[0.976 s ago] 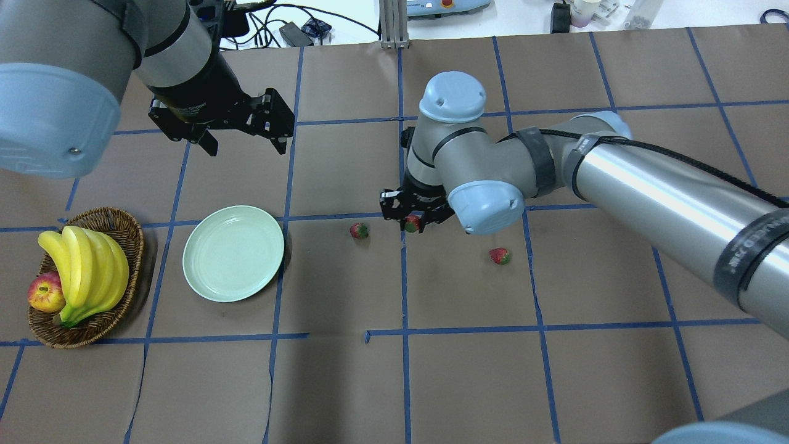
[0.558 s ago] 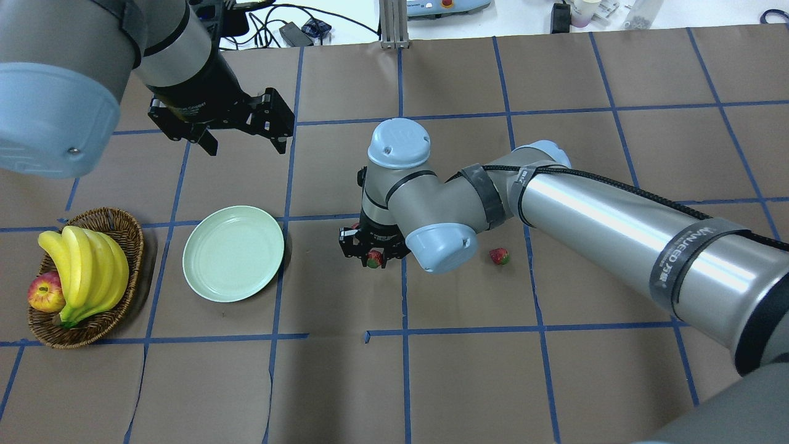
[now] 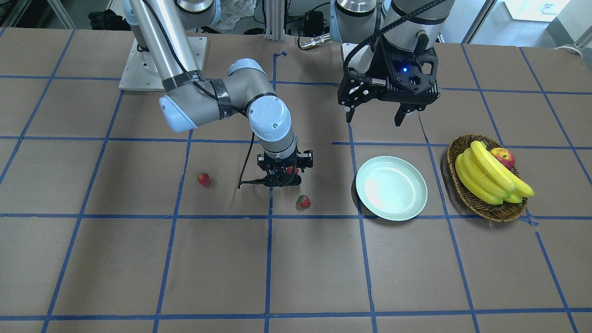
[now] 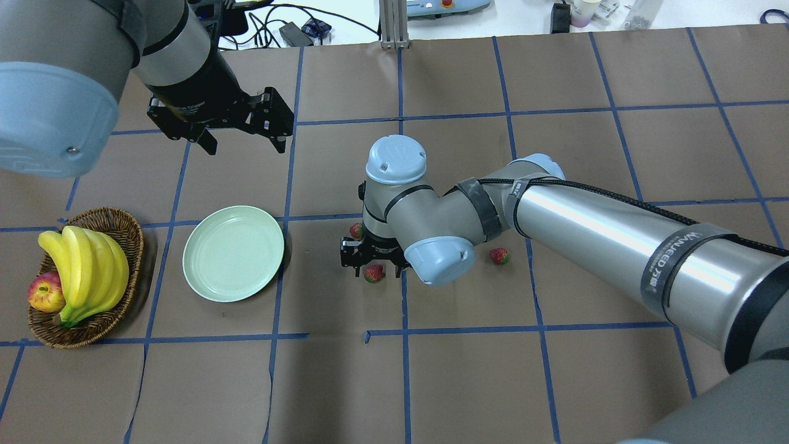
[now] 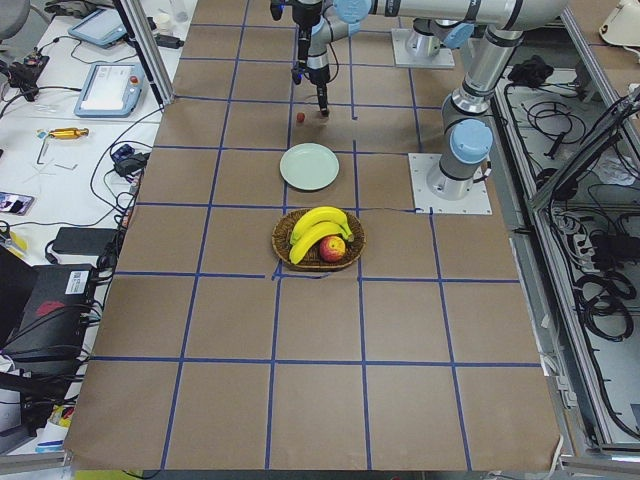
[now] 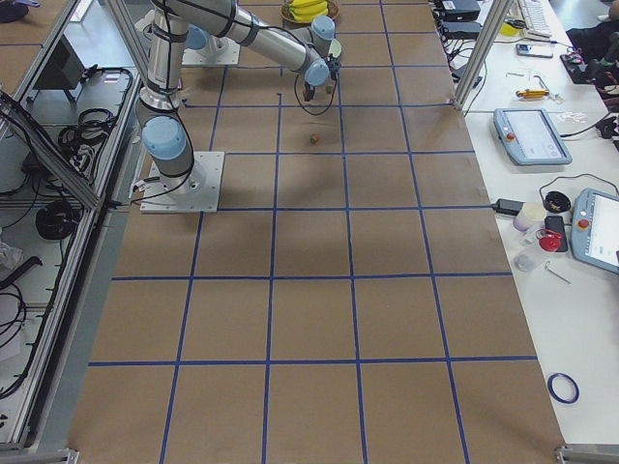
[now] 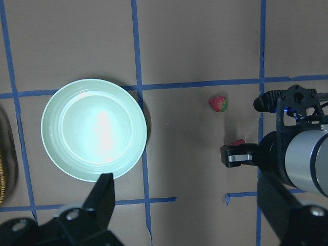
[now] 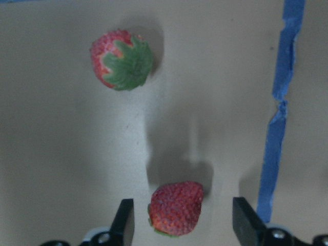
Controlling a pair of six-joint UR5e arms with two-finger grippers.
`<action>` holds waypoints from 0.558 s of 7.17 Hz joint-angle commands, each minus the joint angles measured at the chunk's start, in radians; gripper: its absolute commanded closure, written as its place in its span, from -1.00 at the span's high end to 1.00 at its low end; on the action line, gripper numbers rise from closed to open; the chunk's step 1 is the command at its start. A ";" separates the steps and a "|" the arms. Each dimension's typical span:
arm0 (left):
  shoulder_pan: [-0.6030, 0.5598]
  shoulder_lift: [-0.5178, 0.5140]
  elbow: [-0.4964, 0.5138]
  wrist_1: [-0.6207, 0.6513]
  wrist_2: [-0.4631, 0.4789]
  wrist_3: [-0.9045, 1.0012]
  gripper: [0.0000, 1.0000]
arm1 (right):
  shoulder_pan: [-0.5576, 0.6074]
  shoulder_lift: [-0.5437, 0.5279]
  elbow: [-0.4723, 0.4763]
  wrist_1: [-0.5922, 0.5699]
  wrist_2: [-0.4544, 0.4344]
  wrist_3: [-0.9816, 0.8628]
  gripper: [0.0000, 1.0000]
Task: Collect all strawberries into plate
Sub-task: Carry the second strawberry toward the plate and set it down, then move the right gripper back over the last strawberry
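- Red near strawberry (image 8: 176,207), right wrist view: it lies between the wide-spread fingers (image 8: 125,223) of the right gripper (image 8: 182,215), and neither finger touches it, so nothing is gripped. A second strawberry (image 8: 123,59) sits farther ahead of the gripper.
- Overhead view: the plate (image 4: 233,253) lies well off to the gripper's side nearer the left arm. A third strawberry (image 4: 499,255) sits on the opposite side.
- Front-facing view: the left gripper (image 3: 373,120) hangs open and empty, near the plate. The right arm is nearer every berry.
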 commanded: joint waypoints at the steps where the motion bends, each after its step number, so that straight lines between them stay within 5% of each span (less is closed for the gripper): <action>1: 0.002 0.000 0.000 0.000 0.001 0.000 1.00 | -0.031 -0.018 0.000 0.009 -0.040 -0.023 1.00; 2: 0.002 0.000 0.001 0.000 -0.001 0.000 1.00 | -0.071 -0.023 -0.011 0.054 -0.127 -0.026 1.00; 4: 0.002 0.000 0.000 0.000 0.001 0.000 1.00 | -0.195 -0.070 -0.043 0.087 -0.124 -0.068 1.00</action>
